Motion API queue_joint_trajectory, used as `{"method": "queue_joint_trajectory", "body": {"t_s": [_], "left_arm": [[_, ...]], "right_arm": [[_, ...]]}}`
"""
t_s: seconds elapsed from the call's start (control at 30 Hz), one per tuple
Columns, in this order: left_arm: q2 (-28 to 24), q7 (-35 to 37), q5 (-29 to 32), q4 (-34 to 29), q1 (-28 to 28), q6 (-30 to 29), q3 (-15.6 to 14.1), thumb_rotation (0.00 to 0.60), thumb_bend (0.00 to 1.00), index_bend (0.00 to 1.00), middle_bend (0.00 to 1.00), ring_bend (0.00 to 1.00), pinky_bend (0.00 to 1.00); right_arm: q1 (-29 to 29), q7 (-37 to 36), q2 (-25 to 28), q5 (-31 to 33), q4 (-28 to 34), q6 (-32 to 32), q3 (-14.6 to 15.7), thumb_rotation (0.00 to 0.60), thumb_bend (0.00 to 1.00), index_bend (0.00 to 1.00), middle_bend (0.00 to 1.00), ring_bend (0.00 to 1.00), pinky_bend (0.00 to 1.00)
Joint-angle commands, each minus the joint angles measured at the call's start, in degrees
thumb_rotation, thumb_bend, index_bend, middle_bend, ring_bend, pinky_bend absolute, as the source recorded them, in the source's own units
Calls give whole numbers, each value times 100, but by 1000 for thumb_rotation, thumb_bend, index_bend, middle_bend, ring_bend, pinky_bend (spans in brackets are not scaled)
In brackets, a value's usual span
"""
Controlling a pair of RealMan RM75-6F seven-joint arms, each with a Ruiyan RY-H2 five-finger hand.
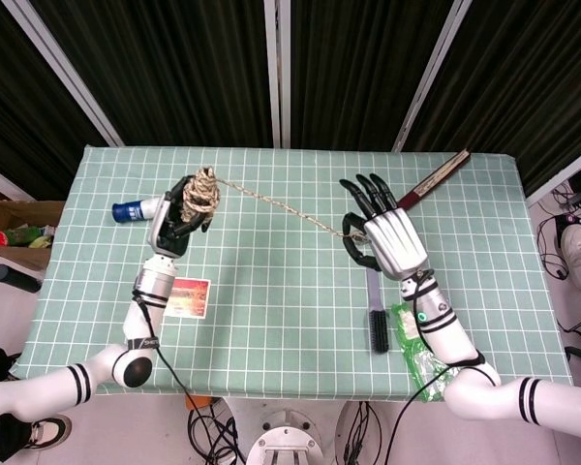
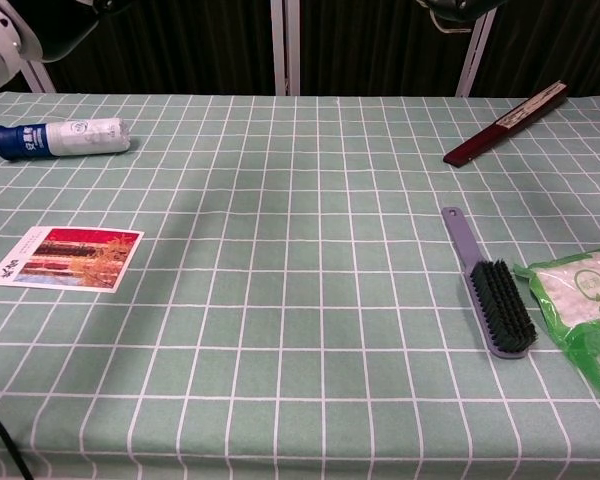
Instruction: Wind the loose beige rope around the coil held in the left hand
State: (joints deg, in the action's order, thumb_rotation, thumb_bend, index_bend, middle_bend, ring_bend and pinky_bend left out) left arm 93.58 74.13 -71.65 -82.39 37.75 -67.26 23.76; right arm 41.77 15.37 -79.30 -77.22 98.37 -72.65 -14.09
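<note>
Left hand (image 1: 181, 215) is gripping the coil (image 1: 199, 192) above the table. Right hand (image 1: 385, 232) is pinching the beige rope (image 1: 281, 203), other fingers spread.

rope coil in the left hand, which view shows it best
The head view: the rope coil sits in plain sight in the left hand, its loose strand running to the right hand. The chest view shows mostly the table; the coil is out of frame there.

Dark curtains (image 1: 174, 68), green checked table (image 1: 271, 291)
</note>
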Motion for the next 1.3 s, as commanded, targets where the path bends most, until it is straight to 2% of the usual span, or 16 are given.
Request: {"method": "queue_joint_trajectory", "body": {"t_s": [0.03,0.3,0.43,0.63,0.9,1.17,1.3], "left_arm": [[97,-592,118,0,44,62,-8,600,456,777,778,714,836],[252,-1869,409,-128,116,155,-27,600,456,777,778,714,836],[301,-2573,588,-189,185,253,-35,600,457,777,778,714,836],[424,-3247,737,-245,258,258,12,600,457,776,779,714,836],[527,-3802,770,-379,295,197,89,600,458,774,777,714,837],[510,-3928,440,-350,225,173,-75,600,458,774,777,714,837],[496,-4001,312,-325,203,204,-175,600,458,774,777,714,837]], "right_arm": [[18,5,-61,-107,21,-27,-22,600,513,1000,105,0,0],[258,229,-276,-337,95,61,-195,600,512,1000,110,0,0],[514,483,-397,-371,219,256,-345,600,512,1000,110,0,0],[965,999,-616,-218,382,659,-570,600,510,1000,110,0,0],[1776,1783,-1120,504,219,1226,-1041,600,510,1000,112,0,0],[2407,2029,-1542,1458,-219,1289,-1638,600,510,1000,118,0,0],[2677,2113,-1657,1847,-558,1291,-1836,600,511,1000,121,0,0]]}}
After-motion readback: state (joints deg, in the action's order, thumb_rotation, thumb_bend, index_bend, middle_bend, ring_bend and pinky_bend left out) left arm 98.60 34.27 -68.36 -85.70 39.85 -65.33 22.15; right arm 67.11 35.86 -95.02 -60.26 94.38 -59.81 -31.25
